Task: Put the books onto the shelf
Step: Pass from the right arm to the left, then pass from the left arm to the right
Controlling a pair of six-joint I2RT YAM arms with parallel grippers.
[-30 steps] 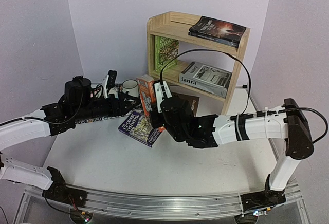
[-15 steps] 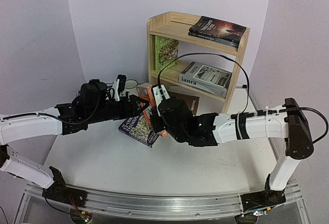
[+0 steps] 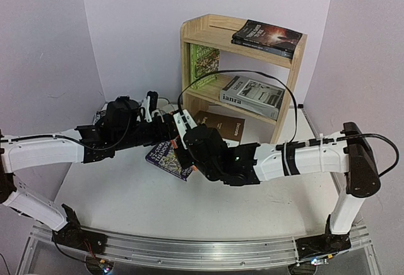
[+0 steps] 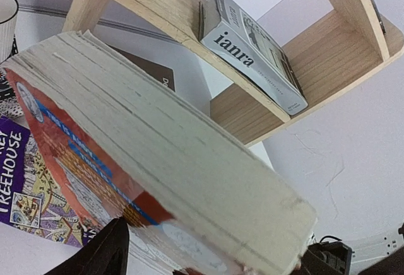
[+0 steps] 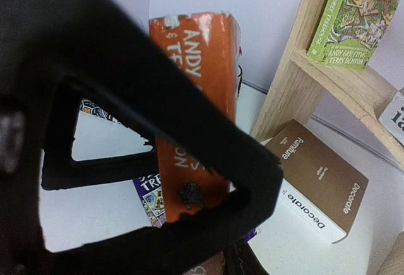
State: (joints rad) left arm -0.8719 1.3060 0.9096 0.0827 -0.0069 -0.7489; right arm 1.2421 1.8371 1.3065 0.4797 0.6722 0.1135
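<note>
The right gripper (image 3: pixel 179 131) is clenched on the orange Treehouse paperback (image 5: pixel 196 98), holding it upright above the white table (image 3: pixel 189 205), at 11 o'clock from table centre. The left gripper (image 3: pixel 161 118) is at 9 o'clock of this book. Its fingers (image 4: pixel 104 253) are spread wide at the page edge, and contact cannot be determined.

The pale pine two-board shelf (image 3: pixel 291 92) stands at 1 o'clock.
- Top board: two dark-covered books (image 3: pixel 268 36), stacked flat.
- Lower board: green paperback (image 3: pixel 203 64) upright at the 9 o'clock end; grey book (image 3: pixel 252 96) lying flat.

The brown-and-white "Decorate" book (image 3: pixel 221 125) lies on the table at the shelf foot. The dark blue Treehouse paperback (image 3: pixel 165 156) lies flat below the grippers.
</note>
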